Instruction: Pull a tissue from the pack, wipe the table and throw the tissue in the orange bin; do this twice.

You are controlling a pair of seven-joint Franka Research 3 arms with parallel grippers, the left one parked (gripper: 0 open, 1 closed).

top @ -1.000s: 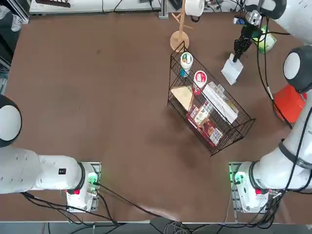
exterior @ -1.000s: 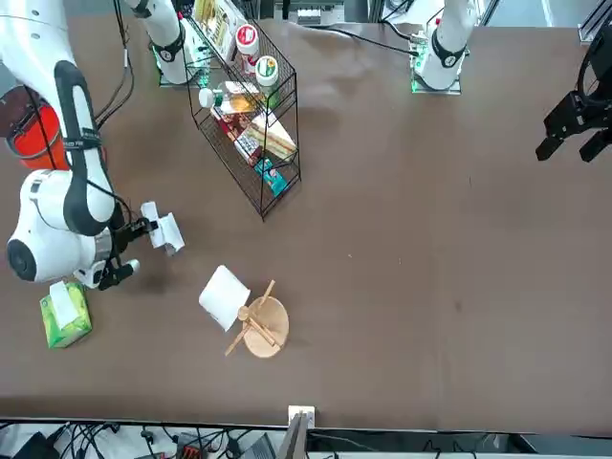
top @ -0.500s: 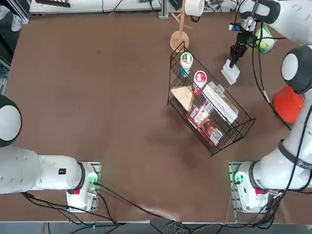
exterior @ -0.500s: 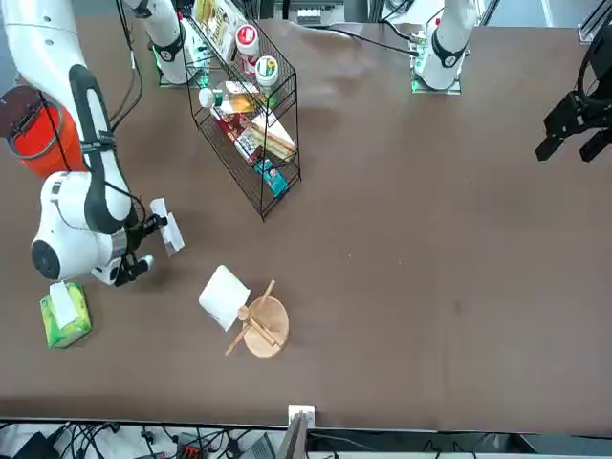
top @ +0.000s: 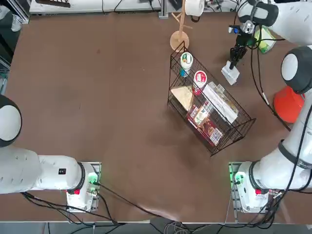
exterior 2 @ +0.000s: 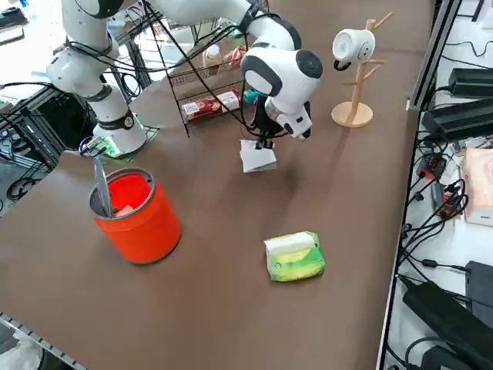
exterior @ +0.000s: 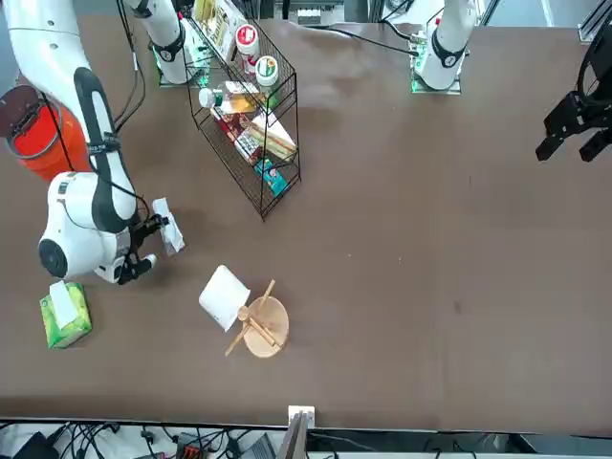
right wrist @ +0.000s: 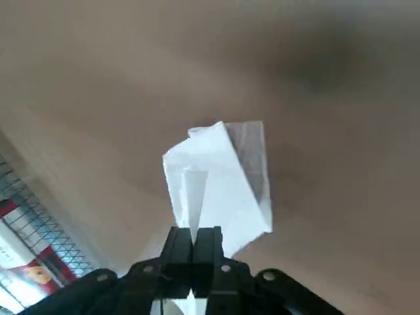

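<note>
Going left to right, robot's own sides, top view. Wooden mug stand [top: 179, 40] at the far side of the brown tabletop [top: 117, 107], white mug [exterior 2: 353, 45] hung on it. Next, black wire basket [top: 211, 155], long axis diagonal, red-and-white snack packets [top: 211, 131], white box [top: 221, 101] and two white-lidded containers in it.

Right tool [right wrist: 193, 230]: fingers together, pinching a white tissue [right wrist: 213, 187]. Tissue sits just off the basket's right side, over the tabletop; can't tell if it's touching. It's loosely folded, creased down the middle, one edge thin enough to see through, free end spread beyond the fingertips.

Tissue pack [exterior 2: 295, 257] lies to the right of the tool and farther from the bases. Soft, rectangular, light green with yellowish patches, white top face, lying flat, well apart from the bin.

Rightmost, orange bin [exterior 2: 146, 227]: round, pale grey rim, upright, mouth open. It's right of the tool and back toward the bases, right arm nearer.

My read: wipe stage of one round; can't tell which. Wipe next needs fingertips low, clear of the basket wires, then carry right and back to the bin. Risk: thin sheet folds under or tears.
</note>
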